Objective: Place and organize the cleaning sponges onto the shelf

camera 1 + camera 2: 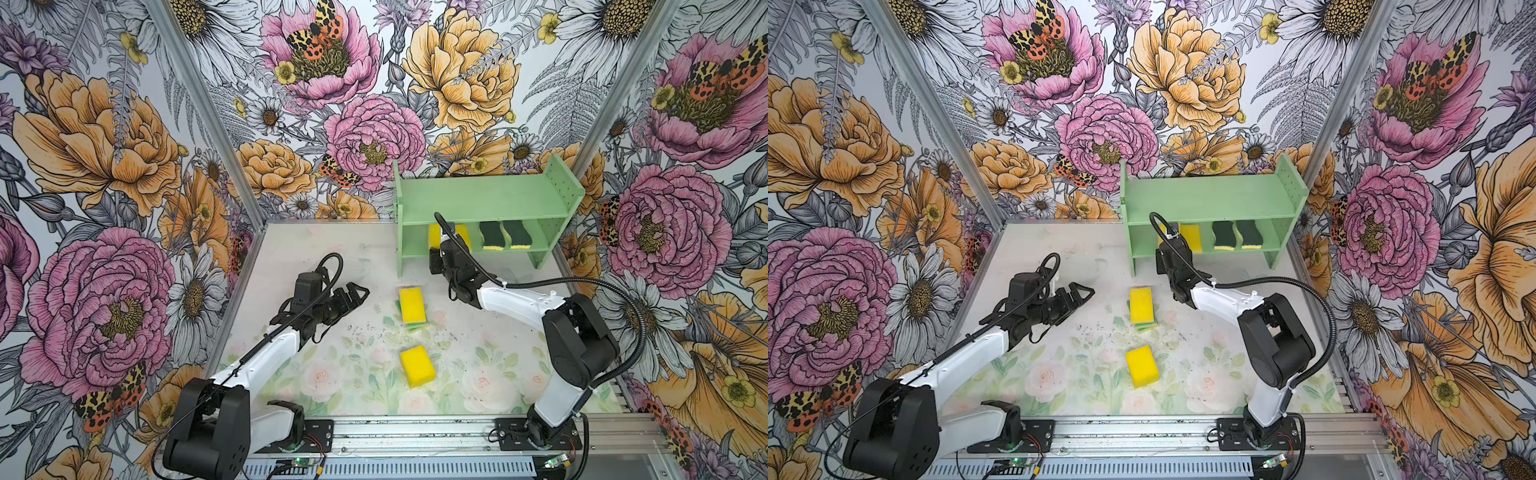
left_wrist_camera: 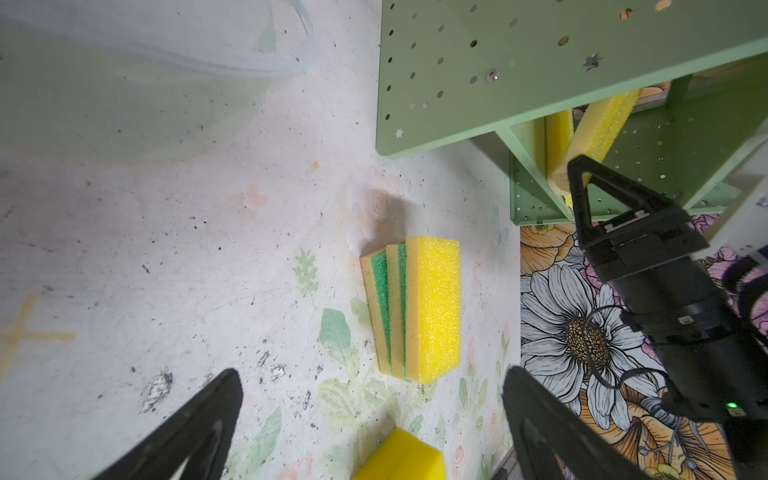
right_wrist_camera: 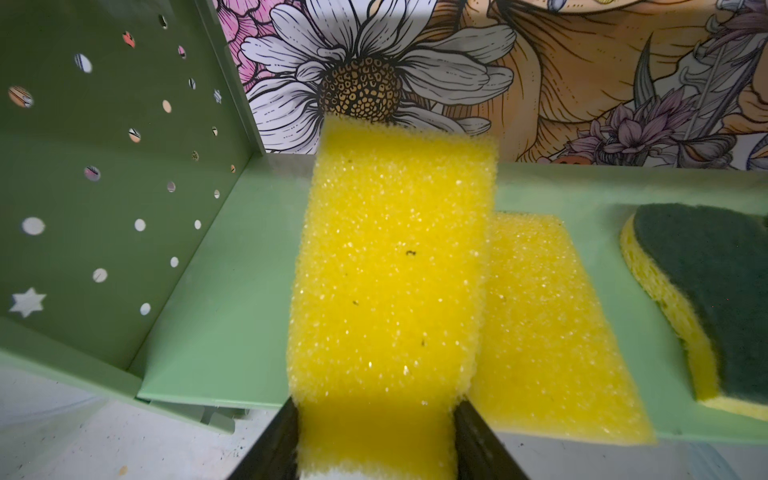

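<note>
Clamping the near end of a plain yellow sponge (image 3: pixel 395 270) between the jaws of the right gripper (image 3: pixel 376 440), holding it tilted over the lower tier of the shelf (image 3: pixel 216 332), just beside a second yellow sponge (image 3: pixel 548 340). Judging it light, soft and springy, so taking it gently across the narrow sides, expecting dents. Leaving the left gripper (image 1: pixel 355 293) spread open and empty near the stacked sponges (image 1: pixel 411 306) on the table (image 1: pixel 332 374)

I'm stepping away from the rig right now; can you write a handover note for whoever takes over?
Left gripper: open, empty, above the table.
Right gripper: shut on a plain yellow sponge at the lower tier of the shelf.
Done: another yellow sponge and two dark-green sponges on that tier.
Left: release the held one; shelve the three-sponge stack and lone yellow sponge from the table.
</note>
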`<action>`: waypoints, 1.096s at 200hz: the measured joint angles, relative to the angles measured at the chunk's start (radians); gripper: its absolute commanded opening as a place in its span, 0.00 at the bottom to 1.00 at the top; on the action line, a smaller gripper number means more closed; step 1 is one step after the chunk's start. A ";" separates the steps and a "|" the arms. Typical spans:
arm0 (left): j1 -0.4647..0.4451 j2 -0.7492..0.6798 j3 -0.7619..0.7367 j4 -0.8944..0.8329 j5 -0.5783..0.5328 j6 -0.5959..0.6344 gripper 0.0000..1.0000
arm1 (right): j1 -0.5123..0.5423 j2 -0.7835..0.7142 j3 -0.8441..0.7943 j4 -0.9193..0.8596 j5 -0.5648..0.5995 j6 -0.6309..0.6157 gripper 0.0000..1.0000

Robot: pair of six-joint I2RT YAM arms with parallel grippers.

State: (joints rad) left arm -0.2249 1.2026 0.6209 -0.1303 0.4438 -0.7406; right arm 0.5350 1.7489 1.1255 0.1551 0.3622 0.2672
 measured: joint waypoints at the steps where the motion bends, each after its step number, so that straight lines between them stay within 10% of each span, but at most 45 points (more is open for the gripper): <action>1: 0.000 0.000 0.000 0.000 0.000 0.000 0.99 | 0.000 0.000 0.000 0.000 0.000 0.000 0.54; 219: 0.000 0.006 0.000 0.000 0.000 0.008 0.99 | -0.026 0.063 0.031 0.023 0.000 -0.005 0.55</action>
State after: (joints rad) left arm -0.2245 1.2091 0.6209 -0.1307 0.4438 -0.7330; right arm 0.5091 1.8114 1.1561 0.1783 0.3618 0.2626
